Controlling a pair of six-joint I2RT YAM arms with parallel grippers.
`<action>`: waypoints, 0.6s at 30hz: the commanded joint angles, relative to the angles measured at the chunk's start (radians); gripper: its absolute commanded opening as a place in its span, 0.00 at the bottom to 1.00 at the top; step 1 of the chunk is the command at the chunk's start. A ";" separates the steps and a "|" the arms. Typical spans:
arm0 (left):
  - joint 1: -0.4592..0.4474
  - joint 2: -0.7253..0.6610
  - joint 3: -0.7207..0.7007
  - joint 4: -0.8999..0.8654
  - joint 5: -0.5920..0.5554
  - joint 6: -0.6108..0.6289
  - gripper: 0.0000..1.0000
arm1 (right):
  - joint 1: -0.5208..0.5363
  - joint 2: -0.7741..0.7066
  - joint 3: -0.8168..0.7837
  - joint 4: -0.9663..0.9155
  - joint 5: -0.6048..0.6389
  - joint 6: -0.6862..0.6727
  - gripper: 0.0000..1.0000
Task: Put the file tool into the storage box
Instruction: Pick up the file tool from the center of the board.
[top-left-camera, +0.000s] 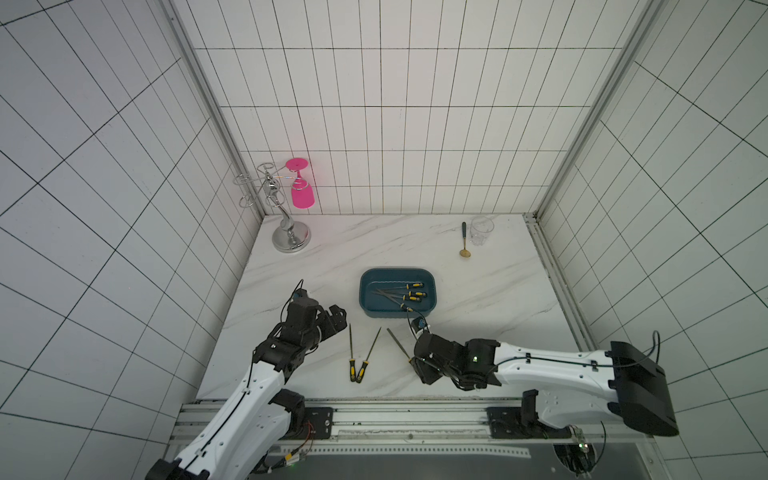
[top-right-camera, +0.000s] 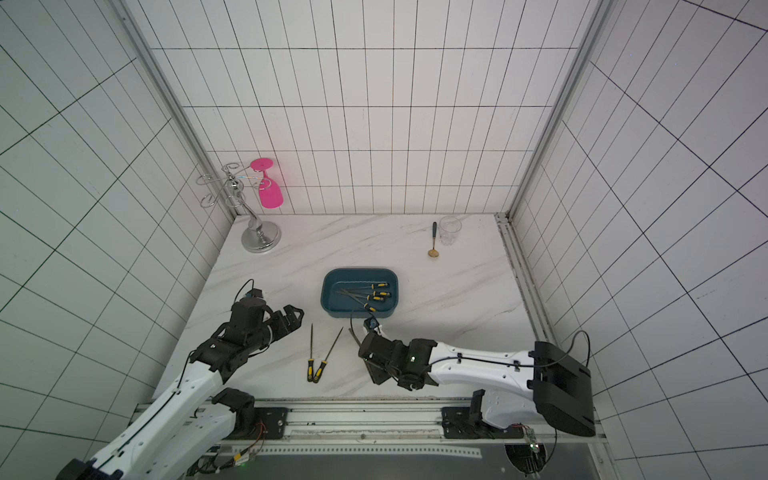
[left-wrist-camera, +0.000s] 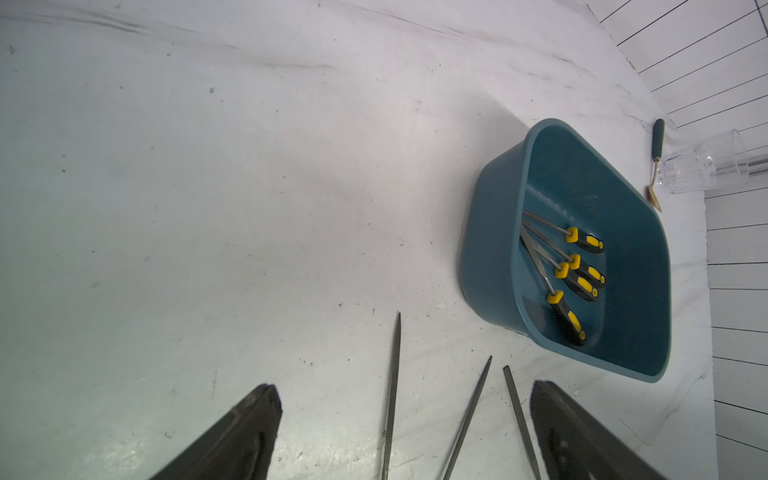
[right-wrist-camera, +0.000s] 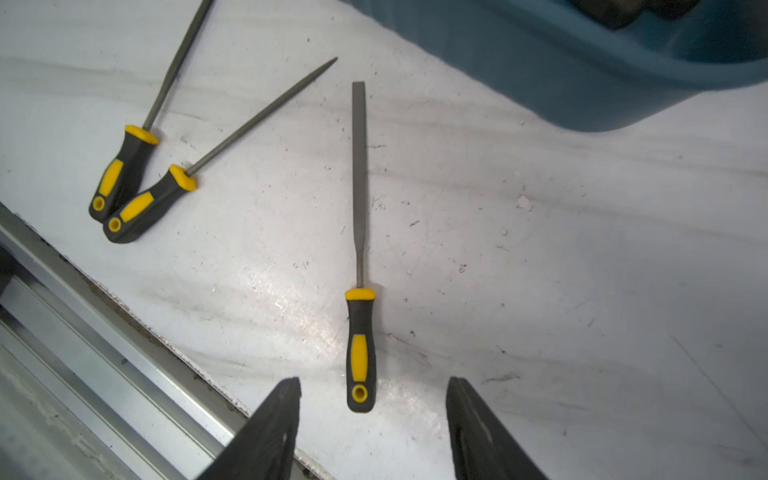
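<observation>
My right gripper (right-wrist-camera: 372, 382) is partly open and empty, its fingers on either side of the flat file's (right-wrist-camera: 360, 340) handle end and touching neither side. The file lies on the marble tabletop (top-left-camera: 478, 299). The teal storage box (top-left-camera: 370, 301), holding four files (left-wrist-camera: 577, 270), is at its 12 o'clock, and two slim files (right-wrist-camera: 124, 174) are at its 9 o'clock. My left gripper (left-wrist-camera: 405, 386) is also apart and holds nothing.

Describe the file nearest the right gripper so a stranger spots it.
Find the teal storage box mid-table; three files lie loose in front of it. The flat file by the right gripper lies alone, square-tipped; the pointed pair have touching handles.
</observation>
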 joint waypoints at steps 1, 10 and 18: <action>-0.004 -0.021 -0.013 -0.020 -0.048 -0.020 0.98 | 0.032 0.068 0.031 0.035 -0.009 0.016 0.59; -0.001 -0.026 0.000 -0.025 -0.077 -0.021 0.98 | 0.054 0.146 0.068 0.010 0.015 0.031 0.59; -0.001 0.000 -0.003 0.006 -0.072 -0.015 0.98 | 0.058 0.202 0.098 -0.059 0.041 0.034 0.57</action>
